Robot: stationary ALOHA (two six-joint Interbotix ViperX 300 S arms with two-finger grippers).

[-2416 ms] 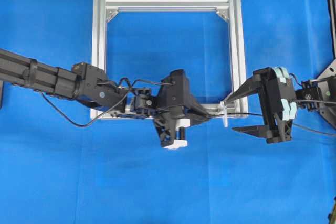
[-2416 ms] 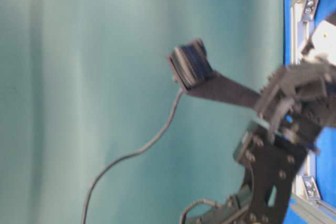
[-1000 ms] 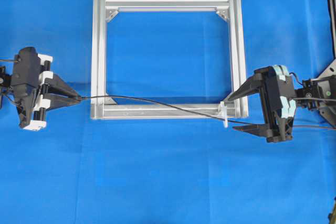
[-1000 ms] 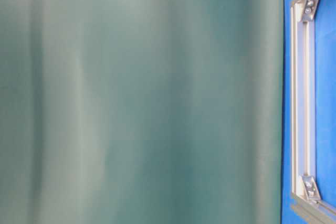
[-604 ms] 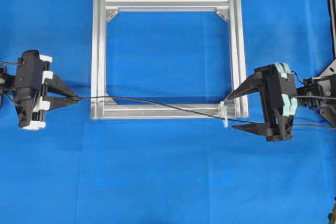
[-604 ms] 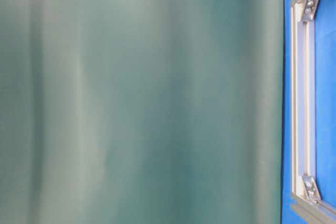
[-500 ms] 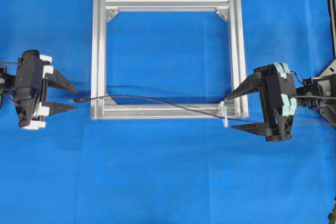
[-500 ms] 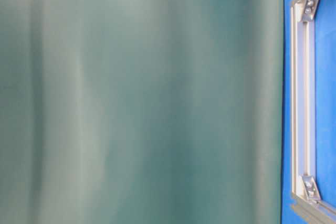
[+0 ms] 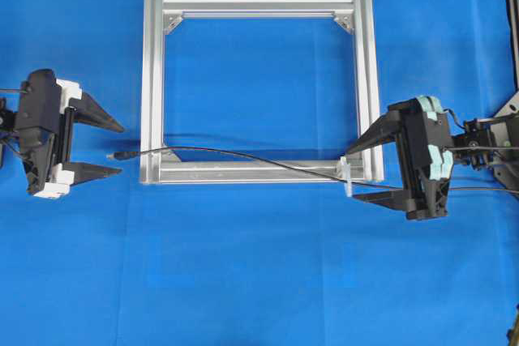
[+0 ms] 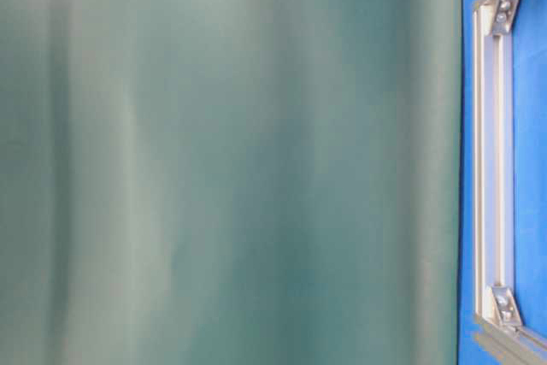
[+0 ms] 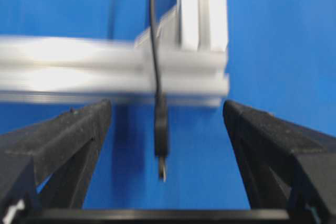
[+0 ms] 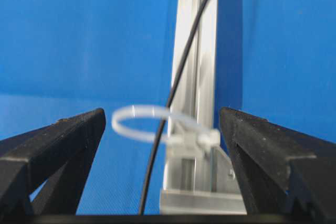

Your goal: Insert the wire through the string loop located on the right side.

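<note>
The wire (image 9: 243,159) is a thin black cable lying across the bottom bar of the silver frame (image 9: 258,4). Its plug tip (image 9: 116,154) rests just left of the frame. My left gripper (image 9: 122,149) stands open around the plug tip (image 11: 161,129) without touching it. The white string loop (image 9: 347,177) sticks out of the frame's bottom right corner. In the right wrist view the wire (image 12: 188,51) passes through the string loop (image 12: 136,136). My right gripper (image 9: 352,174) is open, with one finger on either side of the loop and nothing held.
The frame lies on blue cloth, with triangular brackets (image 9: 171,23) in its corners. The table-level view is mostly a blurred green surface, with one frame bar (image 10: 494,126) at its right edge. A dark stand (image 9: 511,14) rises at the far right.
My left gripper has opened and let go of the wire's plug end, which now lies free between its fingers. Before that the left arm drew back from the middle to the left. The right gripper has barely moved.
</note>
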